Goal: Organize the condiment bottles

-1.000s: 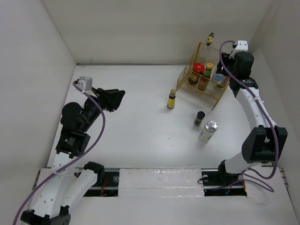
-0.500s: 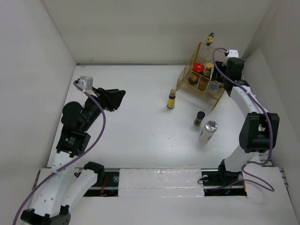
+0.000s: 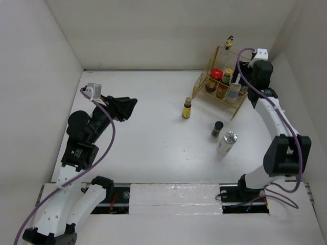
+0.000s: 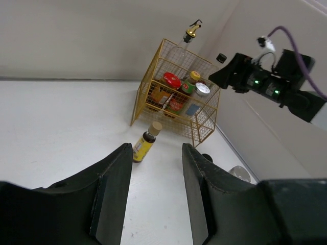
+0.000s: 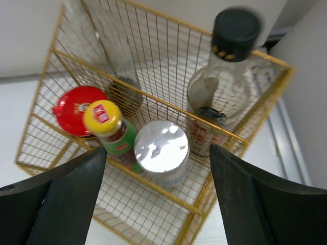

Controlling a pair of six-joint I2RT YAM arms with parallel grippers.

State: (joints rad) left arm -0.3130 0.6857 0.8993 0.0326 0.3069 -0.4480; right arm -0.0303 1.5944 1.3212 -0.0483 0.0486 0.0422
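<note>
Right hand (image 5: 158, 152) hangs spread wide over the gold wire basket (image 5: 176, 30), holding nothing; left hand (image 4: 157, 153) is also spread and empty, well away across the surface (image 3: 153, 102).

Standing here, I see five condiment bottles in the basket: a red-capped jar (image 5: 76, 109), a yellow-capped bottle (image 5: 104, 120), a silver-capped jar (image 5: 161, 148), a clear black-capped bottle (image 5: 225, 92) and a tall clear pourer bottle (image 5: 110, 46). The right hand's fingers touch none of them. Out on the surface stand a brown yellow-labelled bottle (image 3: 187, 108) just beside the basket, a small dark black-capped jar (image 3: 217, 128) and a white silver-capped bottle (image 3: 226, 142). The yellow cap carries a red sticker, the red cap white print and the black cap gold marks, all too small to read.
</note>
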